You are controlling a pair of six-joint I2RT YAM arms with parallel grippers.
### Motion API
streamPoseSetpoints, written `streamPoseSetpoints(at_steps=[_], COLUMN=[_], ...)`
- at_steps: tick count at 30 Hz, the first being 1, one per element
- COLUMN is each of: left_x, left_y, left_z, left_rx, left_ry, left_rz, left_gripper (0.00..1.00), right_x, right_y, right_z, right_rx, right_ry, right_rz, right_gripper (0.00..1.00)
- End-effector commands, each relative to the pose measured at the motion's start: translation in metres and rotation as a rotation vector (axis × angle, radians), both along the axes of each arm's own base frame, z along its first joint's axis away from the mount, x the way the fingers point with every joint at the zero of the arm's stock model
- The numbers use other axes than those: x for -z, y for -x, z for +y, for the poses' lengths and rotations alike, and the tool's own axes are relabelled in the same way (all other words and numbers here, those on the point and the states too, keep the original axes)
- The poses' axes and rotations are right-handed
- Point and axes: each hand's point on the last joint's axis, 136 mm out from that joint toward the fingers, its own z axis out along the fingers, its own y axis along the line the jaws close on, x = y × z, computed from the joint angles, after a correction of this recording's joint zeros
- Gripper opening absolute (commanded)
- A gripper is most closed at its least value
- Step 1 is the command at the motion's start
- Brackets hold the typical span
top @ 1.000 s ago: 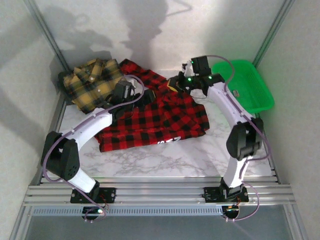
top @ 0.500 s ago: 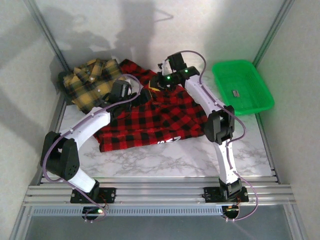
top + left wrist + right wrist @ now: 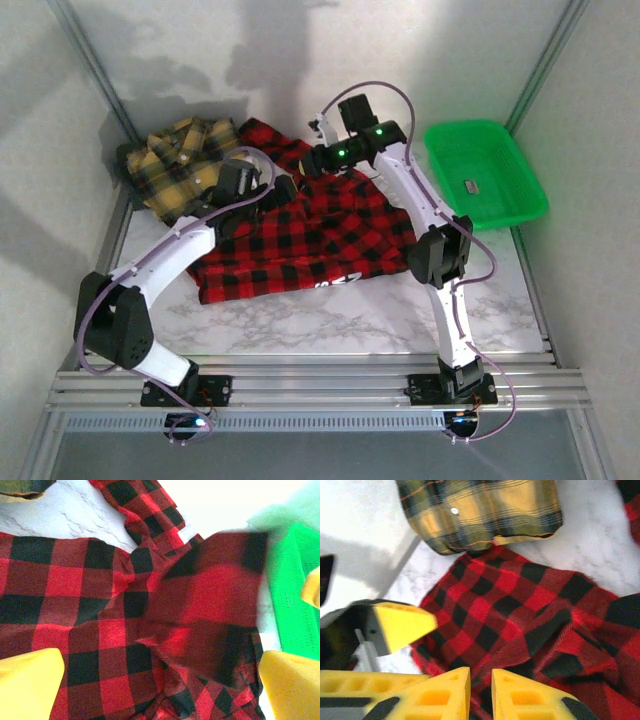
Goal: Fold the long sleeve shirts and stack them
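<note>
Firstly, lettering (image 3: 340, 281): white on a black patch, too small to read.
red-and-black shirt (image 3: 320, 240): spread mid-worktop (image 3: 330, 320).
yellow-and-black shirt (image 3: 180, 165): bunched far left.
left pincer (image 3: 160, 660): wide, over red cloth.
right pincer (image 3: 480, 680): narrowly parted, tips over red cloth.

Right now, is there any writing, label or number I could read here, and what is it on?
White lettering on the red shirt, near its front edge: too small to read.
Small tag in the green tray: too small to read.
No other writing visible.
</note>
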Motion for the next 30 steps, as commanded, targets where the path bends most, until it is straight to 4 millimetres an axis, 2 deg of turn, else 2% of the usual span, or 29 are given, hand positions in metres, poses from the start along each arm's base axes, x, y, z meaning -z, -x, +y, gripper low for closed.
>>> streamPoseSetpoints(at_steps=[1,3,4,6,8,10,13,15,18,22,26,30], left_x=[-0.022,-0.02,-0.019,-0.02,-0.022,-0.023,-0.017,-0.012,0.012,0.067,0.105,0.132], left_y=[-0.001,-0.001,-0.001,-0.002,-0.002,-0.002,-0.002,-0.002,-0.007,-0.01,-0.017,-0.023], left_z=[0.01,0.011,0.011,0.013,0.016,0.021,0.025,0.02,0.008,0.008,0.004,-0.001], left_rx=[-0.05,-0.057,-0.06,-0.069,-0.084,-0.101,-0.094,-0.045,0.057,0.137,0.206,0.235], left_ry=[0.012,0.014,0.013,0.005,-0.006,-0.009,-0.016,-0.031,-0.1,-0.294,-0.448,-0.505], left_rz=[-0.03,-0.027,-0.023,-0.021,-0.027,-0.03,-0.024,-0.021,0.055,0.235,0.337,0.418], left_gripper=[1.0,1.0,1.0,1.0,1.0,1.0,1.0,1.0,1.0,0.96,0.84,0.71], right_x=[0.05,0.06,0.057,0.044,0.028,0.027,0.039,0.061,0.088,0.119,0.13,0.138], right_y=[-0.034,-0.057,-0.067,-0.072,-0.056,-0.03,0.012,0.031,0.055,0.073,0.08,0.086], right_z=[-0.019,-0.029,-0.034,-0.035,-0.029,-0.028,-0.033,-0.048,-0.062,-0.08,-0.101,-0.118], right_rx=[0.051,0.13,0.176,0.21,0.17,0.13,0.149,0.218,0.322,0.403,0.465,0.507], right_ry=[0.201,0.248,0.258,0.227,0.195,0.206,0.194,0.268,0.277,0.32,0.365,0.36], right_rz=[-0.096,-0.134,-0.149,-0.147,-0.136,-0.085,0.105,0.165,0.286,0.357,0.343,0.371], right_gripper=[0.21,0.22,0.24,0.37,0.5,0.61,0.66,0.67,0.67,0.67,0.76,0.79])
